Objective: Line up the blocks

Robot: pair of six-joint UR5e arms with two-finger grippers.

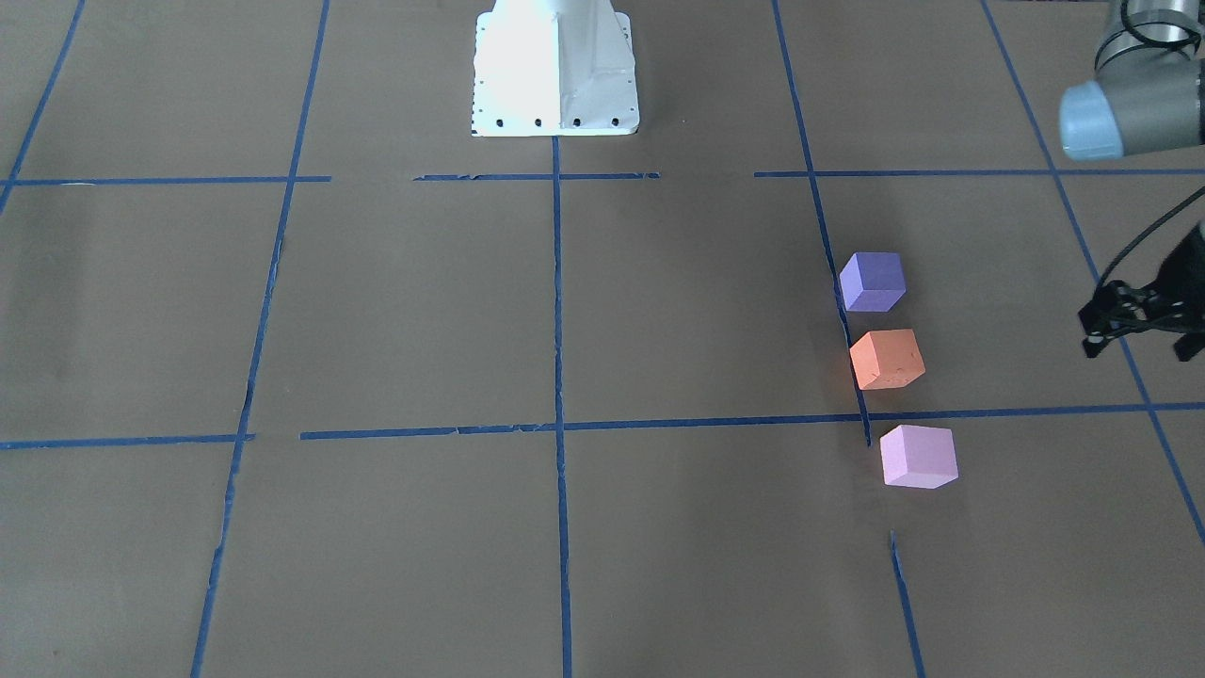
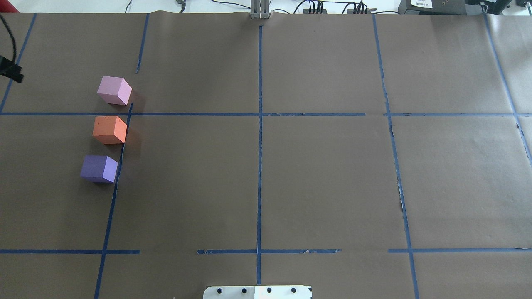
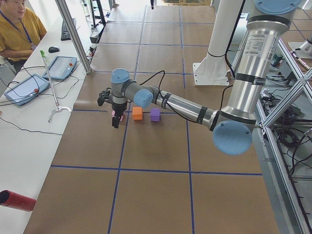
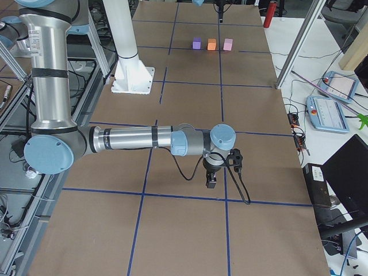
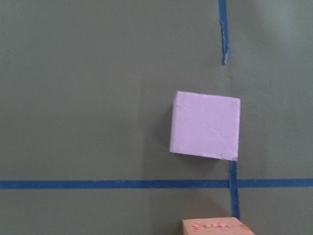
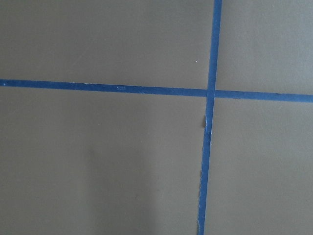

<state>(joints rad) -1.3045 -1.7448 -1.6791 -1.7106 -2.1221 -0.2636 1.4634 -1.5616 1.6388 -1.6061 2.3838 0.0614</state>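
Three blocks lie in a line on the brown paper on my left side. In the overhead view the pale pink block (image 2: pixel 114 90) is farthest, the orange block (image 2: pixel 109 129) is in the middle and the violet block (image 2: pixel 99 168) is nearest. Small gaps separate them. The left wrist view shows the pink block (image 5: pixel 206 125) and the top edge of the orange block (image 5: pixel 217 227) from above. My left gripper (image 1: pixel 1141 350) hovers open and empty off to the side of the line, touching no block. My right gripper (image 4: pixel 222 172) hangs over bare paper far from the blocks. I cannot tell whether it is open or shut.
The white robot base (image 1: pixel 555 66) stands at the table's middle back edge. Blue tape lines (image 2: pixel 259 145) divide the paper into squares. An operator (image 3: pixel 17 27) sits at a side table with tablets, and a red cylinder (image 3: pixel 17 201) lies there.
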